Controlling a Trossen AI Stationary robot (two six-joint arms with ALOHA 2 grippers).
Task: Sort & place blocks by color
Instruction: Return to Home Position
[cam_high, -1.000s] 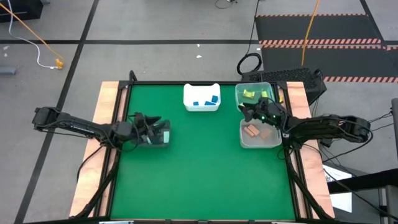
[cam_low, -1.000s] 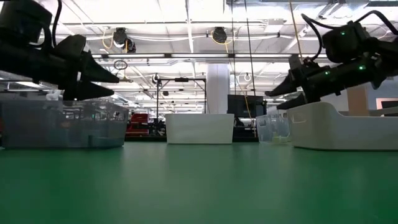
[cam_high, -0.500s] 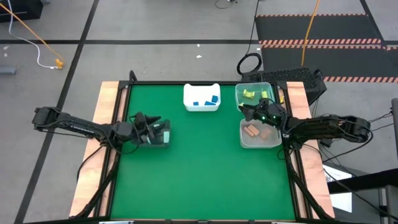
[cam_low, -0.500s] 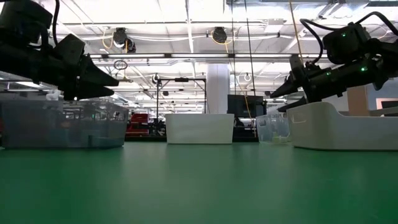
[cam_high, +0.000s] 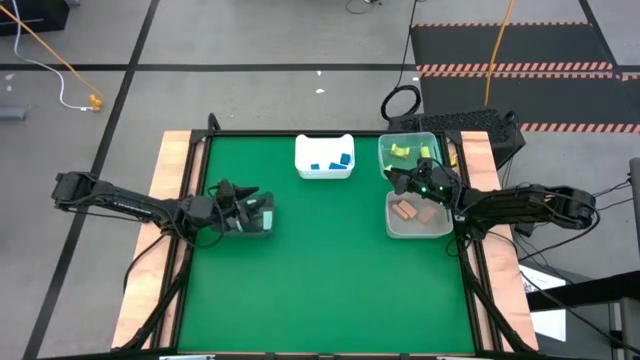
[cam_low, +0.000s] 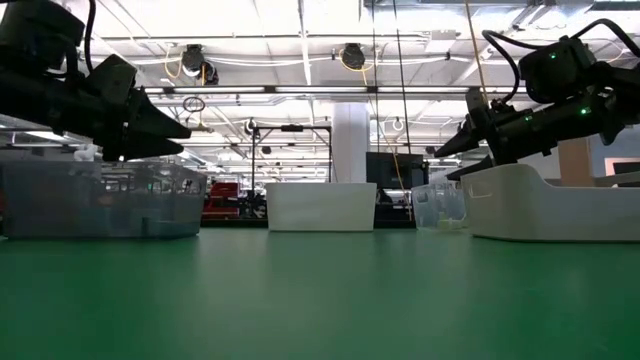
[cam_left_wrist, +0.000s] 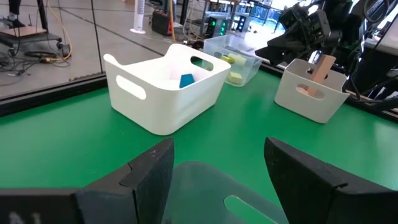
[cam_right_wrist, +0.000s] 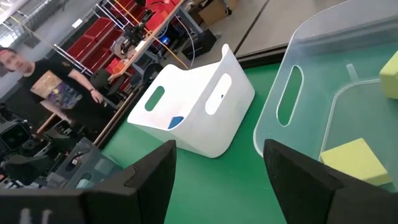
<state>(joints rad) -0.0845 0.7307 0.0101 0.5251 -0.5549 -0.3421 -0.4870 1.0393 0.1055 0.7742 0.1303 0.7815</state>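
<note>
As blue blocks (cam_high: 343, 158) sit in the white bin (cam_high: 310, 148), neither arm has moved much. Left hand (cam_high: 255, 212) and right hand (cam_high: 396, 179), flanking it, gape empty.

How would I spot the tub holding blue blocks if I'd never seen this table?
On the green table, find the middle of its top edge in the overhead view. The white bin there alone holds blue blocks; the clear bin beside it holds yellow blocks.
</note>
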